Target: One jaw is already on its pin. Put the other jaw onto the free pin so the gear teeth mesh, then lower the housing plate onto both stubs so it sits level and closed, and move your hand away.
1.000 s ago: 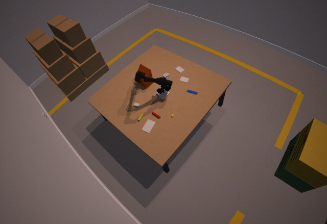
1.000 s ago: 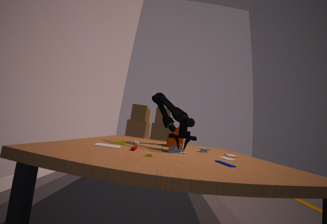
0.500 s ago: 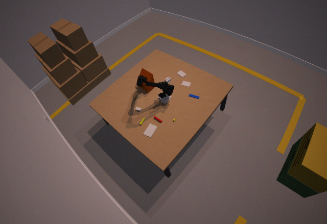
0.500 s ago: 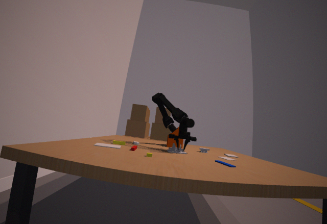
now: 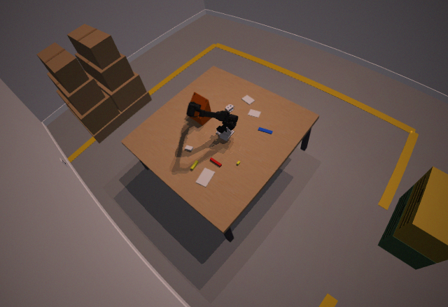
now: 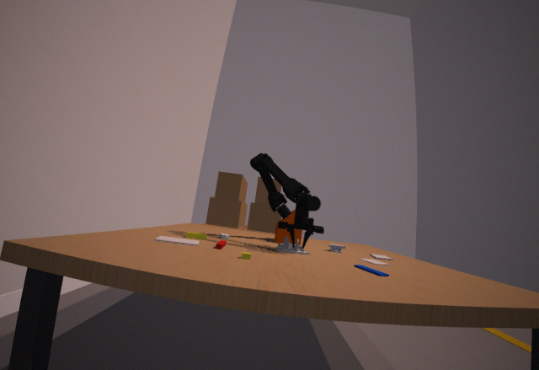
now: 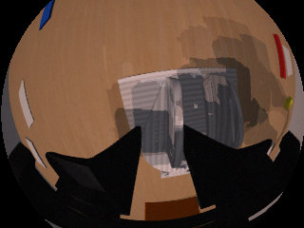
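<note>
A light grey base plate (image 7: 125, 90) (image 6: 304, 253) lies on the table under my gripper. My gripper (image 7: 160, 129) (image 6: 299, 246) points down, its black fingers shut on a grey jaw (image 7: 177, 111) that stands upright over the base. The other grey jaw (image 7: 233, 111) (image 6: 285, 243) stands beside it, to the right in the wrist view, with a gap between the two upper parts. The pins and the jaws' lower ends cannot be made out, nor whether the teeth touch. A small pale part with dark holes, seemingly the housing plate (image 5: 229, 108) (image 6: 336, 248), sits apart near the arm.
An orange block (image 5: 199, 108) stands by the arm's base. A blue bar (image 5: 264, 130) and two white cards (image 5: 248, 99) (image 5: 254, 113) lie to one side. A red bar (image 5: 215, 161), yellow bar (image 5: 194, 165), small yellow block (image 5: 238, 163), white block (image 5: 188, 148) and larger white card (image 5: 205, 177) lie nearer the front.
</note>
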You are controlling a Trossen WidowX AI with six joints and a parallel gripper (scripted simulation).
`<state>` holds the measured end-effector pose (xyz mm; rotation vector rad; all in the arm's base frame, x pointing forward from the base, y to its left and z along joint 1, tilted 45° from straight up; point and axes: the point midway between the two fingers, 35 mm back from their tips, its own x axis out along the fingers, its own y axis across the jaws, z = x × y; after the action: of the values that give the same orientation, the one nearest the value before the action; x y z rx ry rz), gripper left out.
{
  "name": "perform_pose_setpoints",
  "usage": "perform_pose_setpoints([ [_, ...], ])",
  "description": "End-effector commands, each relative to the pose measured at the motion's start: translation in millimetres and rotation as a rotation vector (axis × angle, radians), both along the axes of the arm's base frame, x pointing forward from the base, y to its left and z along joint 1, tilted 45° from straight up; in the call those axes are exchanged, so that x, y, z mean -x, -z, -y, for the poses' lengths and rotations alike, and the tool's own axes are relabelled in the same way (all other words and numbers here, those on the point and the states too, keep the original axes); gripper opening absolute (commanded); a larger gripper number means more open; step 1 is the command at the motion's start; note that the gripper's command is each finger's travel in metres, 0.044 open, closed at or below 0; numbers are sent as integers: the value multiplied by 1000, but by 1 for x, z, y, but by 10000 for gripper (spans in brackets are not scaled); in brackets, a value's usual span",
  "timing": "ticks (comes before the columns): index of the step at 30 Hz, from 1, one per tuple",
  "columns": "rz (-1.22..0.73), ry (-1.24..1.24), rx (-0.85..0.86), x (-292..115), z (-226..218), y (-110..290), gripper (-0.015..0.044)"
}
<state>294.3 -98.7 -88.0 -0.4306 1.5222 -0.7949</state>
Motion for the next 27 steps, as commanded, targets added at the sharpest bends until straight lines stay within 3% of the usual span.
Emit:
perform_pose_setpoints([
  [1, -3, -5, 1, 0, 0, 0, 134],
  [27, -2, -5, 0, -1, -4, -4, 134],
])
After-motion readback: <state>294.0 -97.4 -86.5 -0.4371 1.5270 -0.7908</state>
